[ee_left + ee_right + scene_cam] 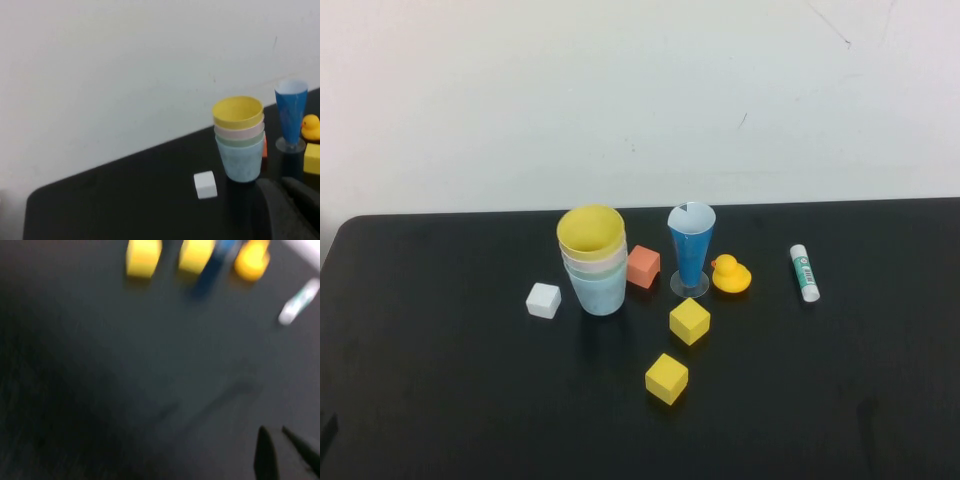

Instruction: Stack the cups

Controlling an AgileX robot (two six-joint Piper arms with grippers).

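Nearest the high camera, a matte yellow foam-like cube (666,379) sits on the black table (440,400), a second yellow cube (689,321) behind it. Four smooth tapered plastic cups (594,259) stand nested upright: light blue outermost, then green, pink, yellow. Beside the stack are a white cube (543,300), an orange cube (643,266), a tall blue cone on a clear foot (690,250), a rubber duck (730,275) and a glue stick (804,272). Only the wrist views show the left gripper (290,210) and right gripper (282,452), raised well above the table, both closed on nothing.

Nested cups (594,260) between small cube (543,300) and cone (691,248)
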